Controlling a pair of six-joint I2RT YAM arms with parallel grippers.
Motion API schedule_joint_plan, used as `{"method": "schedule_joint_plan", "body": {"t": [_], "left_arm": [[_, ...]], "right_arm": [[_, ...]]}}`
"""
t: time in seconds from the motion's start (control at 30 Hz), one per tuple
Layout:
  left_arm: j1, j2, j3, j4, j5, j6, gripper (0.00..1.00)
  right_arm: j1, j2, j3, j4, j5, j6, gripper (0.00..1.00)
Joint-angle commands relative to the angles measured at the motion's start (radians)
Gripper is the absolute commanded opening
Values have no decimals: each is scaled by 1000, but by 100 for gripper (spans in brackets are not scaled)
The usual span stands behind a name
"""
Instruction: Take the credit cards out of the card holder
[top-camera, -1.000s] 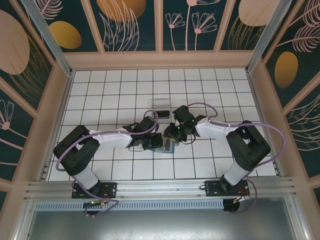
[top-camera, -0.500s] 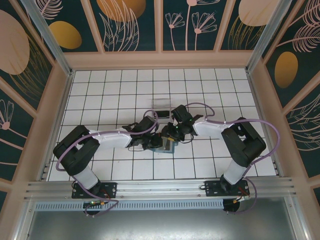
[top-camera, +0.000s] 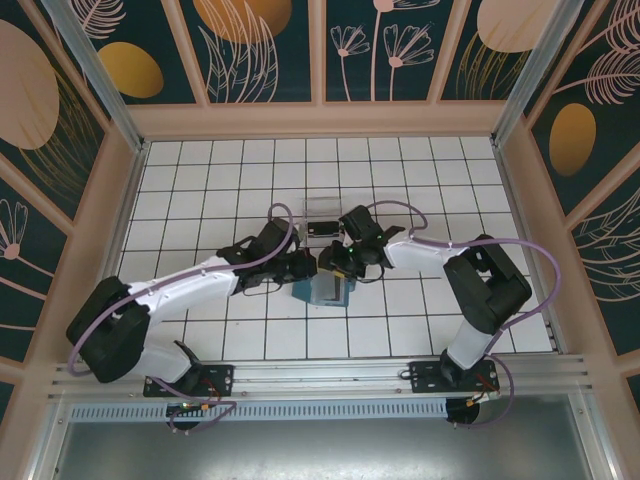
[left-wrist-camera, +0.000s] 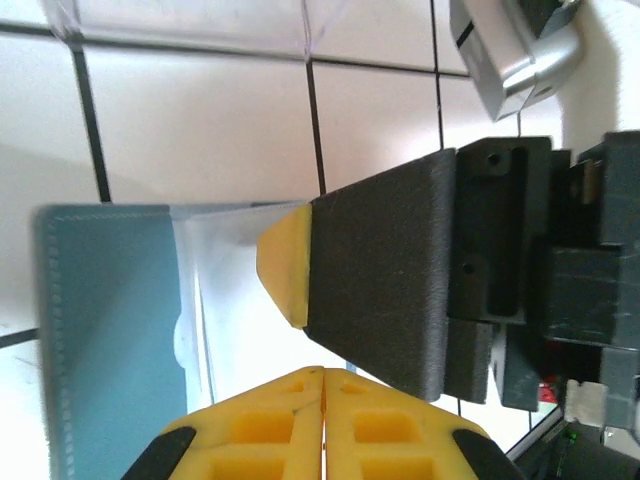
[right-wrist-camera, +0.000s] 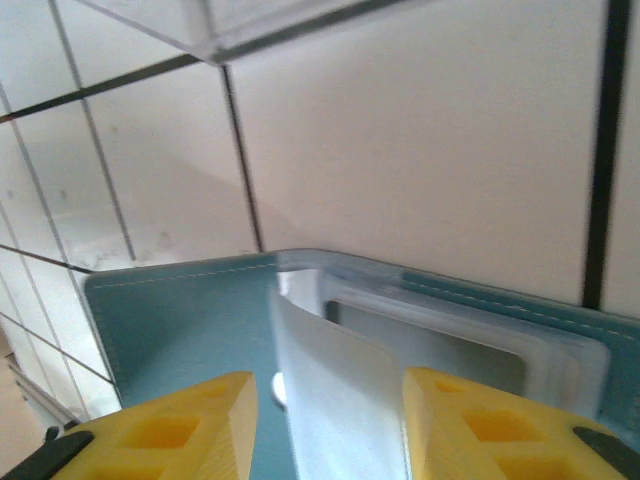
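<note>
Near the middle of the worktop (top-camera: 200, 180), the teal card holder (top-camera: 322, 292) lies open, close to a clear box (top-camera: 322, 213). Over its edge the left claw (left-wrist-camera: 323, 400) has its fingertips pressed together, gripping nothing. The right claw (right-wrist-camera: 325, 410) is spread, straddling a pale plastic sleeve that rises from the holder; whether it touches the sleeve cannot be told.

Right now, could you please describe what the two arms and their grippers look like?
Both the left arm and right arm have white links between bulky black joints, with a purple cable looping along each. The left gripper and right gripper carry yellow fingers with moulded hollows; a finger's pad is dark grey and textured.
</note>
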Motion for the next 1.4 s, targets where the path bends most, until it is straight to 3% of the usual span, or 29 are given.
{"method": "schedule_joint_plan", "body": {"t": [0.0,0.6,1.03,1.37], "left_arm": [[15,-59,26,-88,-71,30,10],[33,-240,9,-189,-196,32,12],[32,-246,-2,-186,-179,39,13],[31,-182,5,-99,-99,13,13]], "right_arm": [[18,0,54,-40,-3,-8,43],[122,165,238,-78,-6,-15,44],[175,288,300,-92,-30,-42,44],[158,209,321,-120,-15,-63,44]]}}
